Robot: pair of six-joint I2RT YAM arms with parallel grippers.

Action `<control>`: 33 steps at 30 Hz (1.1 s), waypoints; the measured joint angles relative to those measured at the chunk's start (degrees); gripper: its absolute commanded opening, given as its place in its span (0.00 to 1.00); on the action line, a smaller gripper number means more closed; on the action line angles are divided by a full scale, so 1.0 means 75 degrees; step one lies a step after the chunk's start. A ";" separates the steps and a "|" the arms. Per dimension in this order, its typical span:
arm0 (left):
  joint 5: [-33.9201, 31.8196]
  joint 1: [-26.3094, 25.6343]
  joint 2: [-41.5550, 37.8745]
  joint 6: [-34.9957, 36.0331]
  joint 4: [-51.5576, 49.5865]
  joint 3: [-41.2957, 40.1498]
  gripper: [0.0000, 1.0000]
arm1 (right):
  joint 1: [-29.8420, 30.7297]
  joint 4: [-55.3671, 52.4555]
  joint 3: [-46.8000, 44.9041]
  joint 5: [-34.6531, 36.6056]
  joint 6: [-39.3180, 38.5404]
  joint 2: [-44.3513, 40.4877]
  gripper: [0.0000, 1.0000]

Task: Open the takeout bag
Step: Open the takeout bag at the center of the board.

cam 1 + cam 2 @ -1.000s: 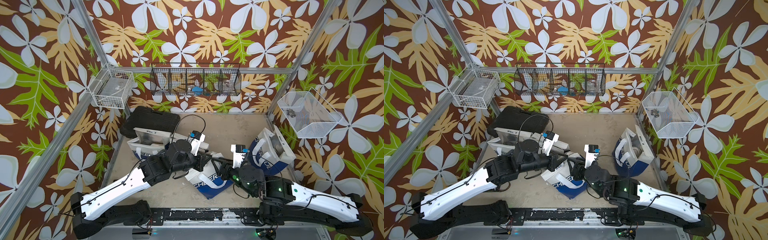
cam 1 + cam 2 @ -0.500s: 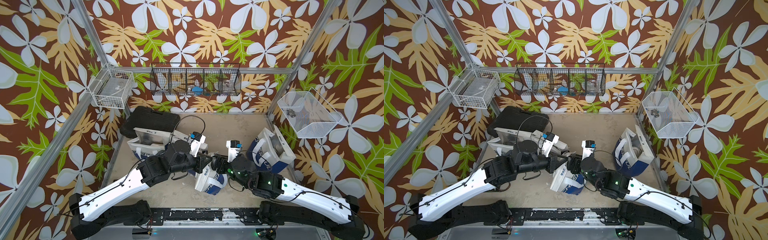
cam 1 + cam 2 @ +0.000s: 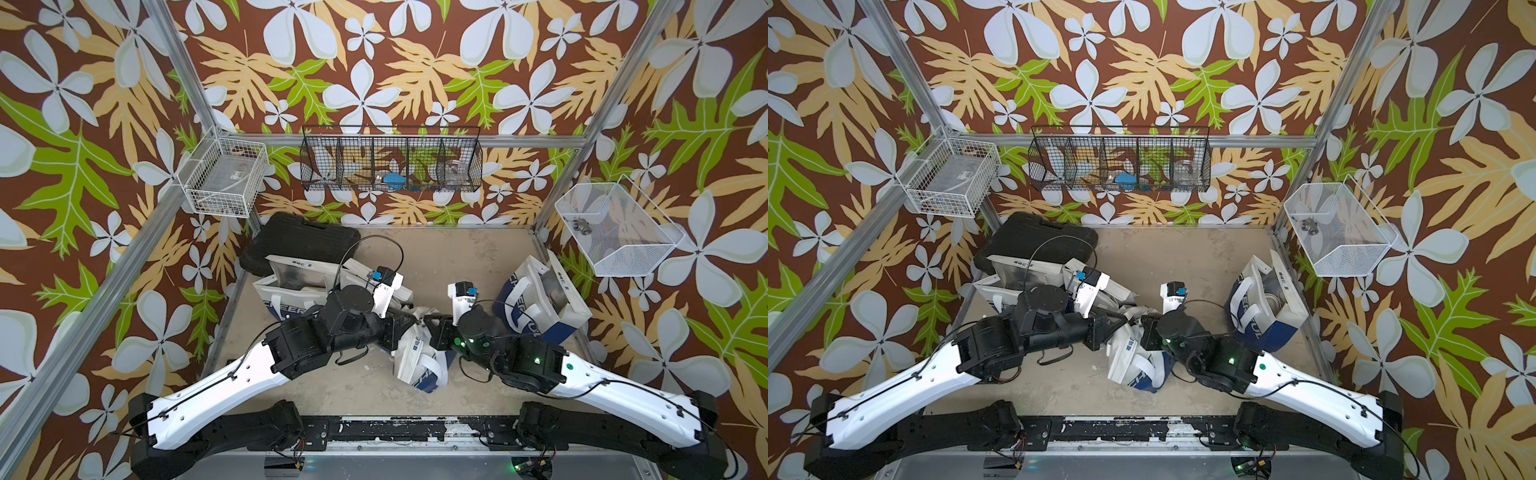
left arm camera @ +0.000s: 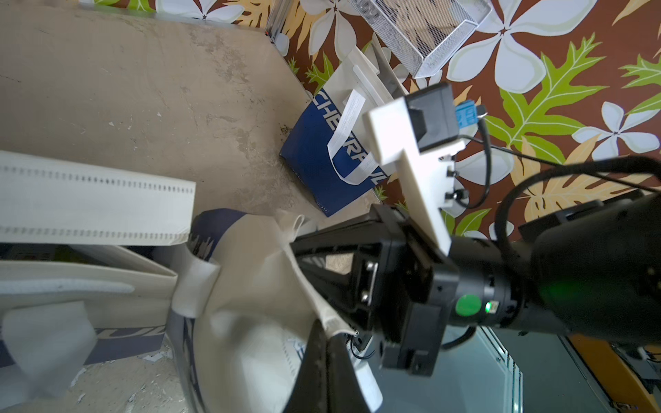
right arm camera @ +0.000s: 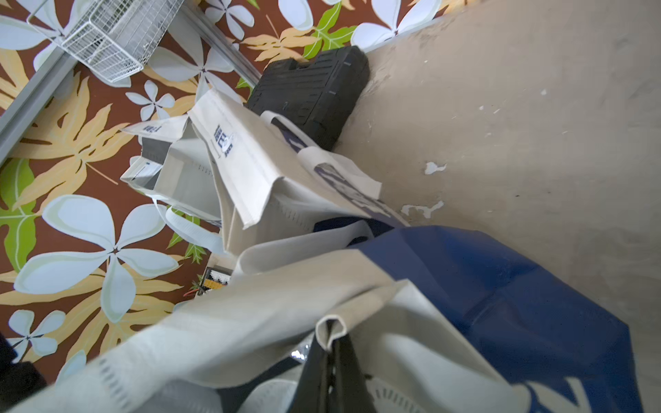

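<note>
The takeout bag [image 3: 417, 359] [image 3: 1131, 359], white cloth with a blue lower part, hangs tilted at the middle of the floor between both arms. My left gripper [image 3: 414, 320] [image 3: 1126, 318] reaches in from the left and is shut on the bag's white top rim [image 4: 323, 318]. My right gripper [image 3: 431, 323] [image 3: 1140, 323] faces it from the right, almost tip to tip. It is shut on a folded bit of the opposite rim [image 5: 331, 327]. In the wrist views the left gripper [image 4: 331, 334] and the right gripper [image 5: 332, 341] each show cloth pinched at the tips.
Two more white bags [image 3: 291, 286] lie at the left in front of a black case [image 3: 299, 237]. Another blue and white bag [image 3: 536, 299] stands open by the right wall. Wire baskets [image 3: 390, 162] hang on the walls above.
The right gripper moved down to the bag's top and closed on its rim. The bag still hangs tilted between both grippers.
</note>
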 measured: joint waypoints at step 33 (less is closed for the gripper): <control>-0.6137 -0.5097 0.2707 0.1932 0.0408 0.1629 0.60 | -0.2419 0.0166 -0.0874 -0.3389 0.1011 -0.2830 0.00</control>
